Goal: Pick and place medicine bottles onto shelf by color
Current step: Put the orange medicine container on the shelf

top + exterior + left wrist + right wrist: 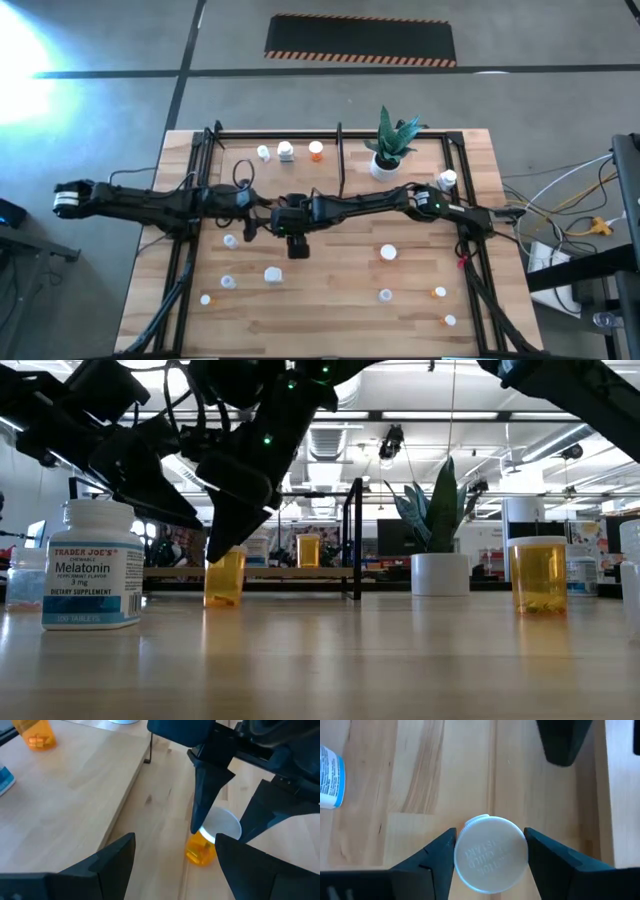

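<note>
Wood tabletop (330, 660) fronts a fluorescent-lit room.

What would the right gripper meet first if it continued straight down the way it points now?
The right gripper points down at an orange bottle's white cap, which sits between its fingers. It would probably meet that cap, or else the tabletop.

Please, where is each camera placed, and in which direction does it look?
High: above the table, looking straight down; both arms show.
Low: at tabletop height, looking level toward the shelf; arms enter from above.
Left wrist: on the left arm, looking past its open fingers at the right end effector.
Right wrist: looking down, its fingers astride a white cap.
Shared: both wrist views show that orange bottle.
</note>
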Controlling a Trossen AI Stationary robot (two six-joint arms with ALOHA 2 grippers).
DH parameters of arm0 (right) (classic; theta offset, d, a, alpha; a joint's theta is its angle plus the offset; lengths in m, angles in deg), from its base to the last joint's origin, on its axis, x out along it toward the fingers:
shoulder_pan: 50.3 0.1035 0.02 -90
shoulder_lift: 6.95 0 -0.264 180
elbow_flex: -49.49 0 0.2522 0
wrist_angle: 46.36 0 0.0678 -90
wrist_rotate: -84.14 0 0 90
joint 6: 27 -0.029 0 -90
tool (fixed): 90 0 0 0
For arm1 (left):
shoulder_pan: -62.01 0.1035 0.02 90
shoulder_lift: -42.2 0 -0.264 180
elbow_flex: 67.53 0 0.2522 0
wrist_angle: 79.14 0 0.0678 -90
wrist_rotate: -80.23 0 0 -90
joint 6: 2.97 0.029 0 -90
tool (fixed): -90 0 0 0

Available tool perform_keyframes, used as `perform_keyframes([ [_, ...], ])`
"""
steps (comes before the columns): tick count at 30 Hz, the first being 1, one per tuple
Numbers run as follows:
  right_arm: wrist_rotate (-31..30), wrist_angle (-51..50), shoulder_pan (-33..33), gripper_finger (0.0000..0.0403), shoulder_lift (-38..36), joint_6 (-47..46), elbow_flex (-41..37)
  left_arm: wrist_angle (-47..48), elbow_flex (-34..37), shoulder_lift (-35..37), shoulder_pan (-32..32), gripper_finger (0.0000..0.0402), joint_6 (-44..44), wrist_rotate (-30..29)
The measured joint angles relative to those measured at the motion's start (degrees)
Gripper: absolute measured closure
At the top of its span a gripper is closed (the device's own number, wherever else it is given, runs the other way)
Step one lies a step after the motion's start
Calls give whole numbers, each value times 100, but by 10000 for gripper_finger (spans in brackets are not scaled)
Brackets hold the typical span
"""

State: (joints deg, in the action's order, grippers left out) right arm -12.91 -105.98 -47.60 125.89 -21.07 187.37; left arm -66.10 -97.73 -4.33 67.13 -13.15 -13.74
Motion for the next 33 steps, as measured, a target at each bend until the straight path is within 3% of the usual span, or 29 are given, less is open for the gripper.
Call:
perform_keyframes([
  [8,2,-272,-51,92,-647,151,-183,-43,0,170,-64,143,178,48],
  [14,4,-106,-42,64,-1505,-235,-1619,-393,-2,54,-414,143,583,63],
  [24,-44,2909,320,76,-3749,-1088,-5298,-631,-559,-999,-980,143,1060,-111],
  [29,-46,4450,455,76,-4483,-1266,-6538,-454,-1065,-1875,-977,143,1084,-111],
  [33,-46,5127,466,76,-4867,-1391,-7188,151,-1531,-2431,-965,143,1220,-111],
])
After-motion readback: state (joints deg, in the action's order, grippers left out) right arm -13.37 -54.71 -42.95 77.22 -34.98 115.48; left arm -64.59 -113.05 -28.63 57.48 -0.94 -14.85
